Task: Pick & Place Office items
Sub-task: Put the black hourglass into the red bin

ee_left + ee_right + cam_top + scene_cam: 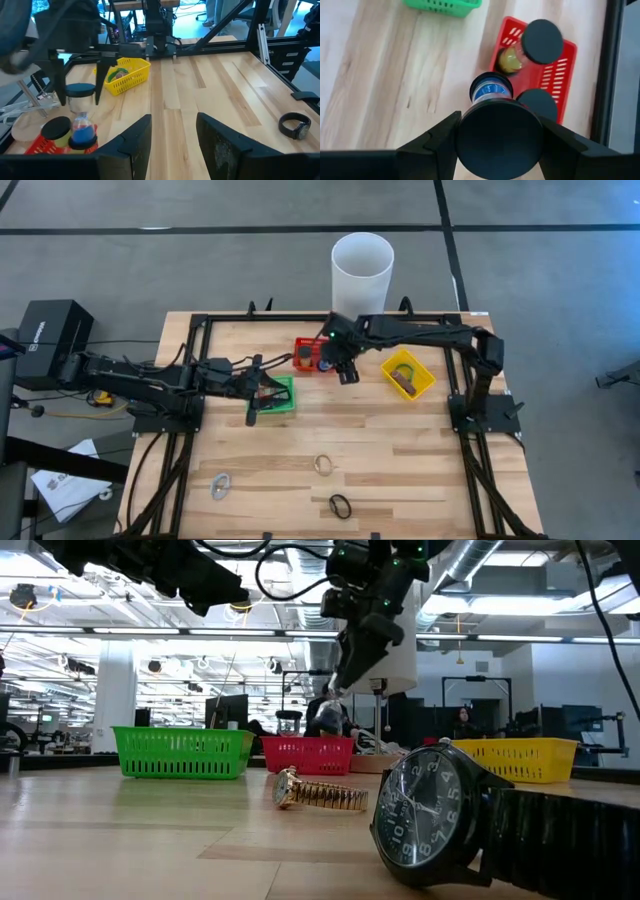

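High view: the table (400, 470) is seen from above. The right gripper (345, 370) sits at frame centre, on the right edge of the red basket (303, 343). The left gripper (262, 388) is left of centre, over the green basket (288, 406). The yellow basket (425, 385) is right of centre and holds a brown thing. The white cylinder (362, 270) is at top centre. 3 loose items lie in the lower part of the frame: gold watch (324, 464), black watch (341, 505) and silvery piece (221, 484).

Low view: the right gripper (342, 675) hangs at upper centre, above the red basket (306, 755). The green basket (180, 752) is left and the yellow basket (520, 760) right. The gold watch (315, 792) is at centre and the black watch (440, 815) is large at lower right.

Left wrist view: the left gripper (172, 145) is at bottom centre, its claw moderately spread with nothing between the fingers. At left, the right gripper (80, 92) clamps a clear black-lidded sand timer above the red basket (37, 145), which holds 2 more sand timers. The yellow basket (135, 75) is at upper left and the black watch (295, 125) at far right.

Right wrist view: the right gripper (499, 137) is at bottom centre, its claw closed on the sand timer, black lid facing the camera. The red basket (565, 65) is at right with 2 sand timers inside. A green basket (445, 6) edge shows at the top.
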`<state>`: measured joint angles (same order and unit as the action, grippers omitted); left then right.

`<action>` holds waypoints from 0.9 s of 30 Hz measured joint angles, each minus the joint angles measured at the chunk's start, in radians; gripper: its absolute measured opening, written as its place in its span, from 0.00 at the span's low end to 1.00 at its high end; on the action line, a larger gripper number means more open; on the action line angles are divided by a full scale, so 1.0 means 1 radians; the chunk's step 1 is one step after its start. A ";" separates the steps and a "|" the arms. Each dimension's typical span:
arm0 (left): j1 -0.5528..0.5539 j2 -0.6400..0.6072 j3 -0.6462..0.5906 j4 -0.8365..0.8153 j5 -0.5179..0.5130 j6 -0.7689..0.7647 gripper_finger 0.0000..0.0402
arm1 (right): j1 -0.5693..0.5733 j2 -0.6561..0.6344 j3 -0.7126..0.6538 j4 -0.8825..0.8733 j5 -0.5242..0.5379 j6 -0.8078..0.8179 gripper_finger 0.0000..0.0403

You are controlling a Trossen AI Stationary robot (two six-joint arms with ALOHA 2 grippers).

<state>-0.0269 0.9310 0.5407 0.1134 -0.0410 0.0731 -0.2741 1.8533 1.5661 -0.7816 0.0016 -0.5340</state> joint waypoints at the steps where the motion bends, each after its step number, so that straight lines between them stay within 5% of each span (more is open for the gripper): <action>1: 0.000 0.000 0.000 0.000 0.000 0.000 0.37 | -0.006 0.000 0.000 0.004 0.000 0.000 0.51; 27: 0.000 0.000 0.000 0.000 0.000 0.000 0.37 | -0.013 0.053 -0.002 0.056 0.031 -0.024 0.51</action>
<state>-0.0269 0.9310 0.5407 0.1131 -0.0410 0.0731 -0.2866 1.9065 1.5640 -0.7254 0.0330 -0.5577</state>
